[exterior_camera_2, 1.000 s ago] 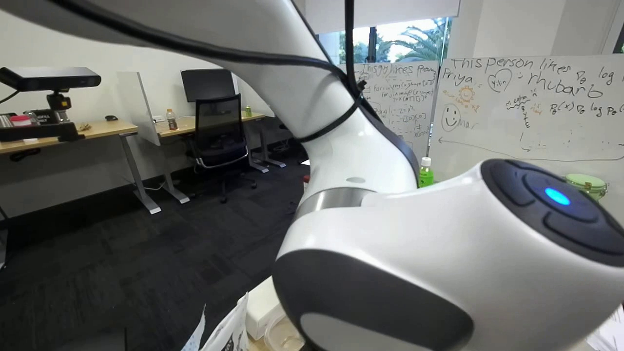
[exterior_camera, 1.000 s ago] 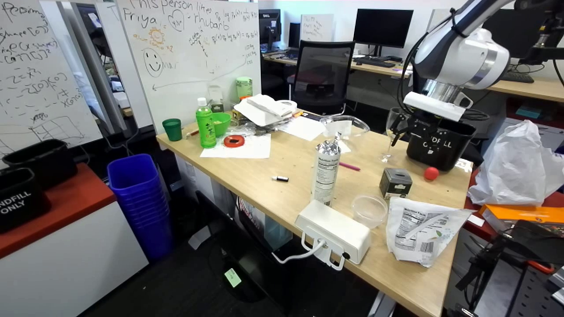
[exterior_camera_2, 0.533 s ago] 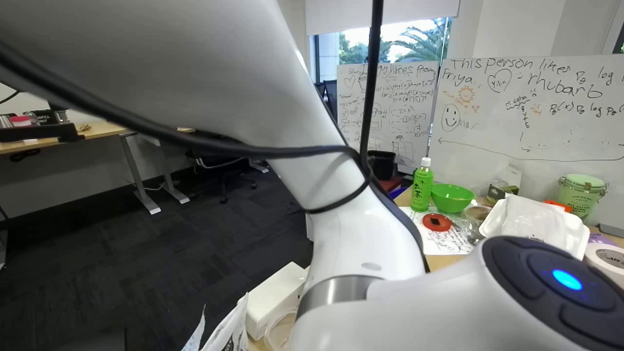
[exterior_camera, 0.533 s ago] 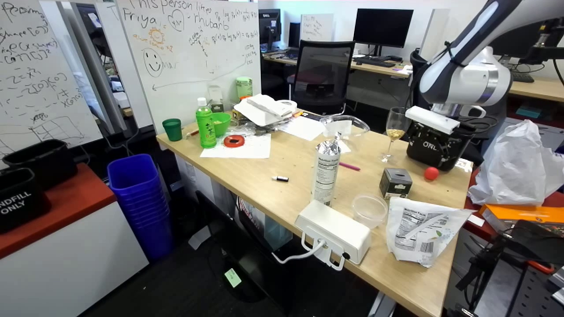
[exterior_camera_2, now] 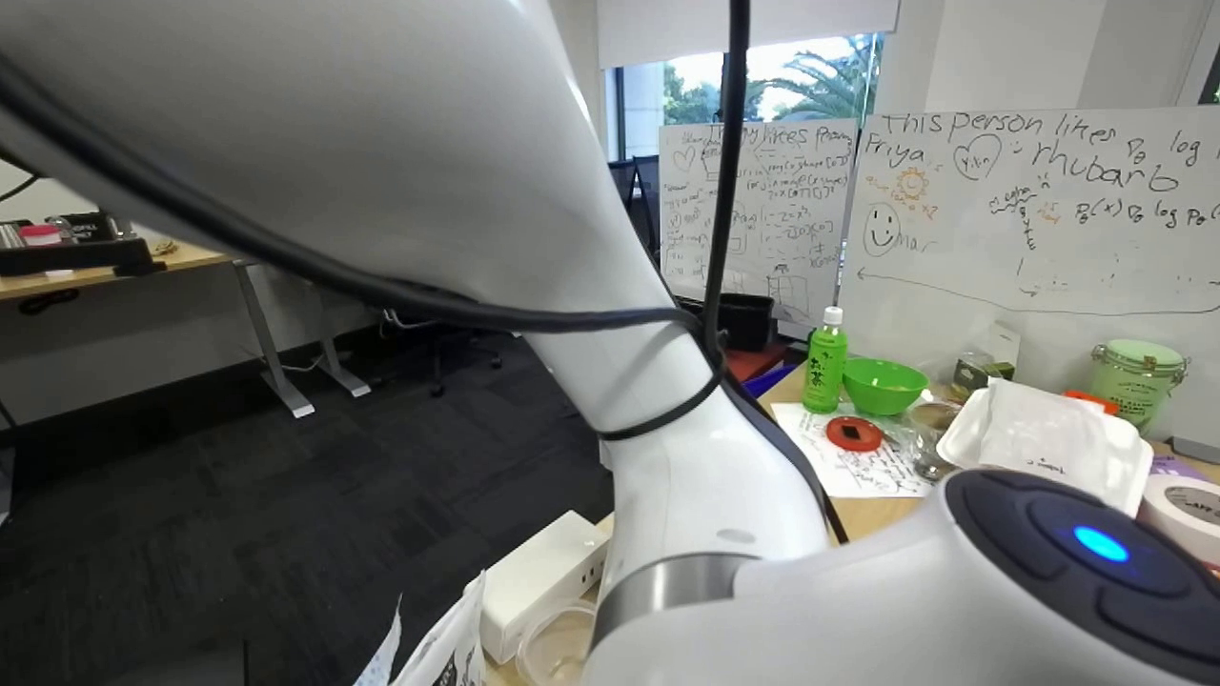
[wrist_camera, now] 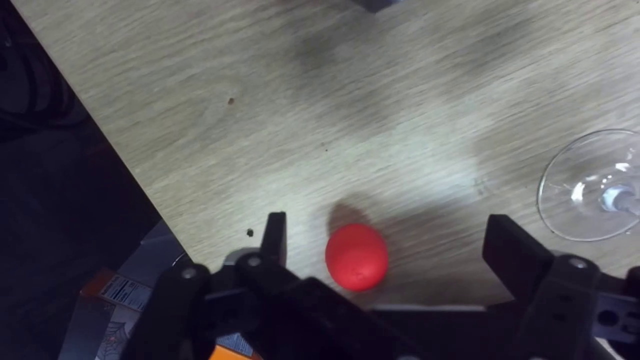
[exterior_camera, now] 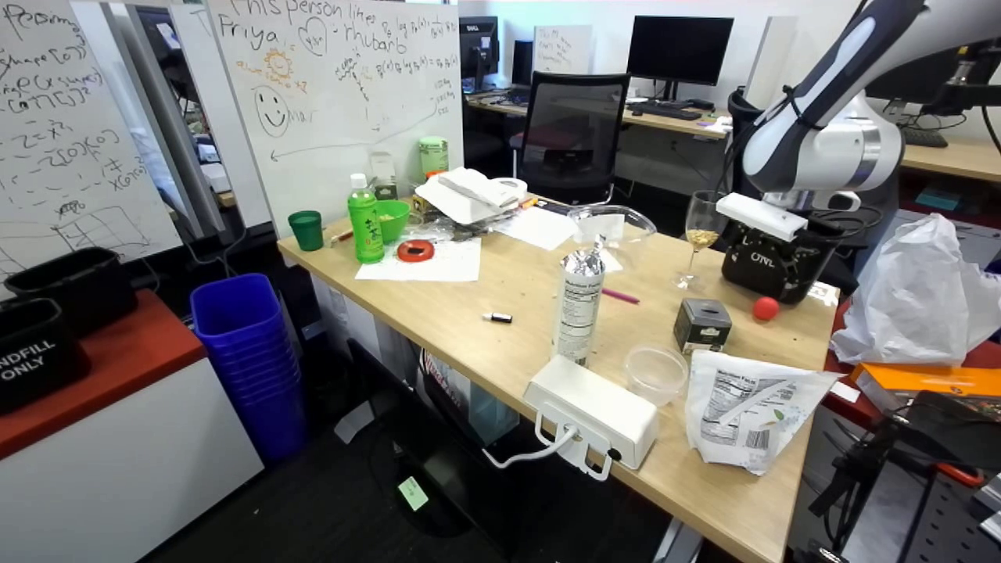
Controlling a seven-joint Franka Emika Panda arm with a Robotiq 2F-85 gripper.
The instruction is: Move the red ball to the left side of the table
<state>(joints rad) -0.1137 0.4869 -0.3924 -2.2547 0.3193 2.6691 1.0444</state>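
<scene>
Exterior view: bin (exterior_camera: 749, 271), wineglass (exterior_camera: 700, 236) stand near red ball (exterior_camera: 765, 308).

Panda arm (exterior_camera: 848, 152) sits lower than a second ago, and the gripper (wrist_camera: 386, 235) has swung off the wine glass (exterior_camera: 700, 211) it was partly covering. Also, in an exterior view the green bowl (exterior_camera_2: 875, 393) and white tray (exterior_camera_2: 961, 438) have popped out from behind the arm, plus basically the rest of the green tea bottle (exterior_camera_2: 825, 370).
</scene>
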